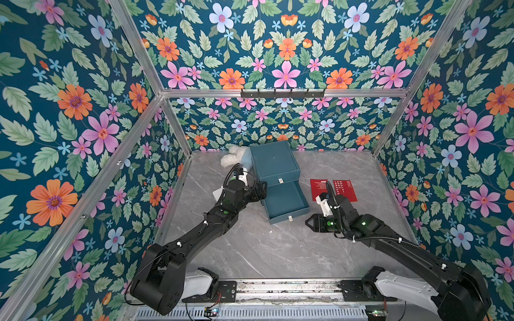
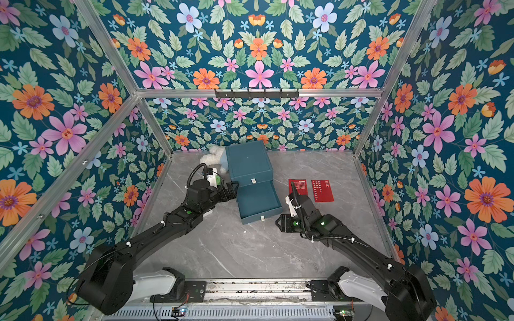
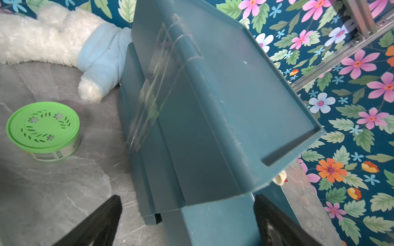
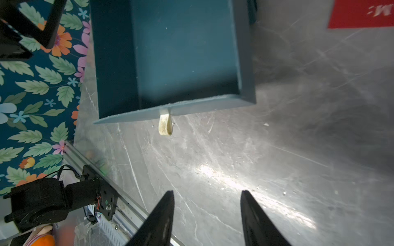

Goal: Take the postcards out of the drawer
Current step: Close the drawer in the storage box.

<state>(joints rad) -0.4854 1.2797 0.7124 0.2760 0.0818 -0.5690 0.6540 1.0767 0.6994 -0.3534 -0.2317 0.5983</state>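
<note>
Two red postcards with white text (image 1: 319, 189) (image 1: 345, 190) lie flat on the grey table to the right of the teal drawer box (image 1: 274, 164); both top views show them, and a corner of one (image 4: 360, 13) shows in the right wrist view. The lower drawer (image 1: 286, 201) is pulled out, and its inside (image 4: 183, 49) shows only bare teal floor. My left gripper (image 1: 261, 191) (image 3: 187, 197) is wide open at the box's left side, with the box's lower corner between its fingers. My right gripper (image 1: 308, 223) (image 4: 207, 191) is open and empty over the table, just in front of the drawer's cream pull tab (image 4: 165, 124).
A white plush toy in a light blue garment (image 3: 53, 36) lies behind the box at its left. A green-lidded round tin (image 3: 43, 130) stands on the table left of the box. A pale flat thing (image 1: 217, 193) peeks out under my left wrist. Floral walls enclose the table.
</note>
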